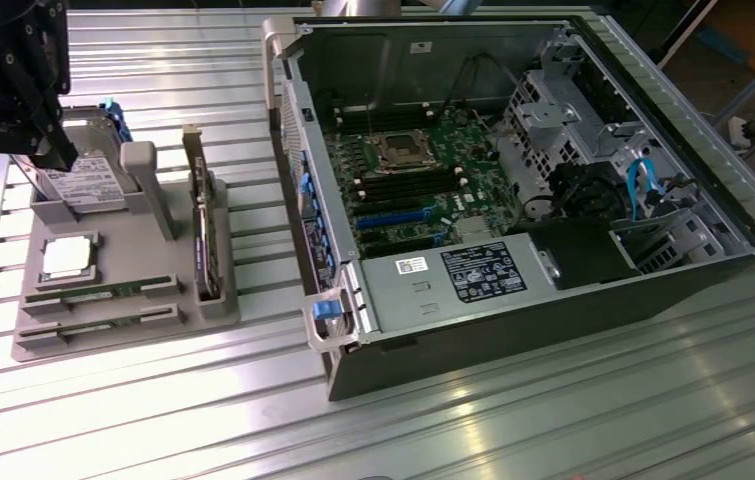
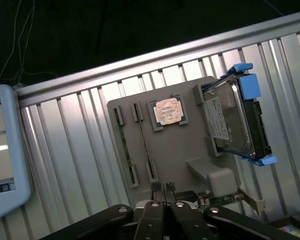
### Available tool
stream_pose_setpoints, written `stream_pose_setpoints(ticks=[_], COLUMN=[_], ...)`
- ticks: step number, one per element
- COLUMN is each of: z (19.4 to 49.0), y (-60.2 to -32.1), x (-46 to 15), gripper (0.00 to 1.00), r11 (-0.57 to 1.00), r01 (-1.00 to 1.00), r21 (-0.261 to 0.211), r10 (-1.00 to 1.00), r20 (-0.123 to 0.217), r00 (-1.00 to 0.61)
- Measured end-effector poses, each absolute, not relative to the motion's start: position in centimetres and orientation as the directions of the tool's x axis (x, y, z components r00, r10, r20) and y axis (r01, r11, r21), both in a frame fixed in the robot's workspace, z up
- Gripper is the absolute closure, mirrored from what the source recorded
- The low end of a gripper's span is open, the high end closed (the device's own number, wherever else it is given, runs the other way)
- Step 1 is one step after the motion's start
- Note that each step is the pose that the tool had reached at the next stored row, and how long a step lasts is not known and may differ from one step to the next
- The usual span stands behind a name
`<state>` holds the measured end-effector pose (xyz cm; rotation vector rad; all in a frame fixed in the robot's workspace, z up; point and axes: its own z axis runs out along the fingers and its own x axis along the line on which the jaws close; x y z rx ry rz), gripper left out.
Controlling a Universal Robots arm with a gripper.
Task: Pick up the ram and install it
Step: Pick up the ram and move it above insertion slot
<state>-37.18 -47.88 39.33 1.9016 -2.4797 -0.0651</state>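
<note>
Wrist view: hand (image 2: 164, 192) clenched, empty, above grey tray (image 2: 182, 145). Ram (image 2: 125, 147): light, stiff, thin, likely fragile; best taken by its long edges, mid-length.

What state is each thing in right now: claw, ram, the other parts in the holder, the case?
claw: shut, empty, above the holder.
ram sticks: two, both lying in their holder slots, untouched.
CPU: flat in its recess.
hard drive: standing on edge in its cradle.
expansion card: upright on edge in its slot.
computer case: on its side, open, motherboard exposed.
</note>
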Motion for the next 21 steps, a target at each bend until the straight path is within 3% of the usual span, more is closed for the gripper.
stream_pose_setpoints(ticks=[21], z=[39.32], y=[-47.88], x=[-37.18], gripper=[0.89], r11=[0.135], r01=[-0.99], r21=[0.043], r10=[-0.991], r20=[-0.013], r00=[-0.136])
